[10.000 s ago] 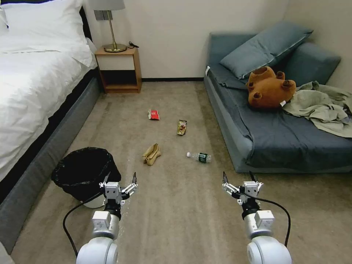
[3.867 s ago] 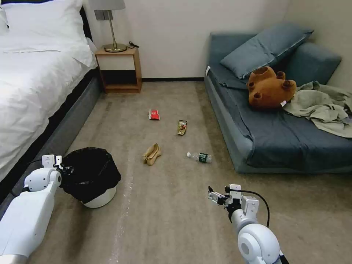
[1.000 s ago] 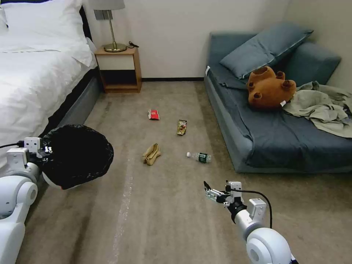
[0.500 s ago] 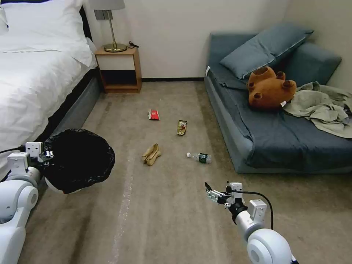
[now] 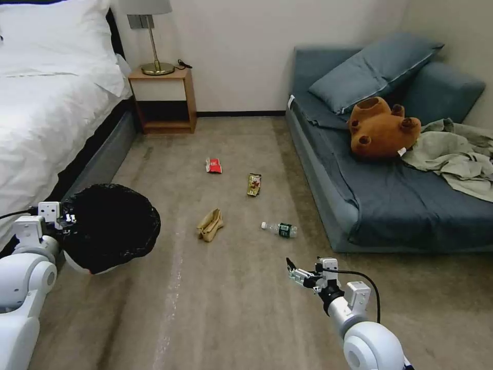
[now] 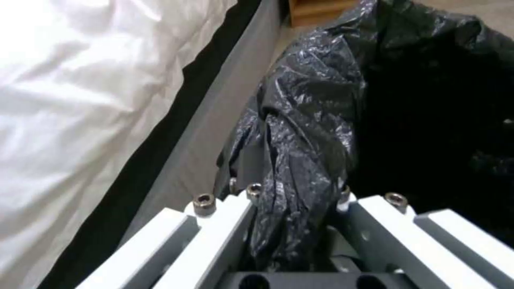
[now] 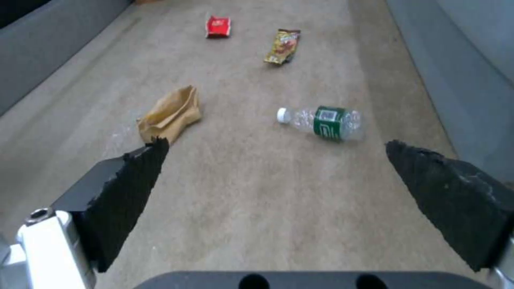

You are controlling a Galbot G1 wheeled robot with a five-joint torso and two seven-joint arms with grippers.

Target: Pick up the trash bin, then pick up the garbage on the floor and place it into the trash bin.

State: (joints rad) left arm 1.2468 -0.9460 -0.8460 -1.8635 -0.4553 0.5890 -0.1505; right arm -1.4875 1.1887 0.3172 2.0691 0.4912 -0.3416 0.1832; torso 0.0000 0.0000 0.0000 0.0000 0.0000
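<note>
Black-lined trash bin (image 5: pixel 110 226), lifted off the floor since seconds ago, hangs from the left gripper (image 6: pixel 292 200), clamped on its rim. Right gripper (image 7: pixel 273 176) gapes wide; bottle (image 7: pixel 321 122) just ahead, other garbage beyond, unpicked.

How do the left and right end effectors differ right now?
Left end effector is shut on the trash bin, clamping its bagged rim and holding it off the floor beside the bed. Right end effector is open and empty, above the carpet facing the clear bottle. Both reach forward.
</note>
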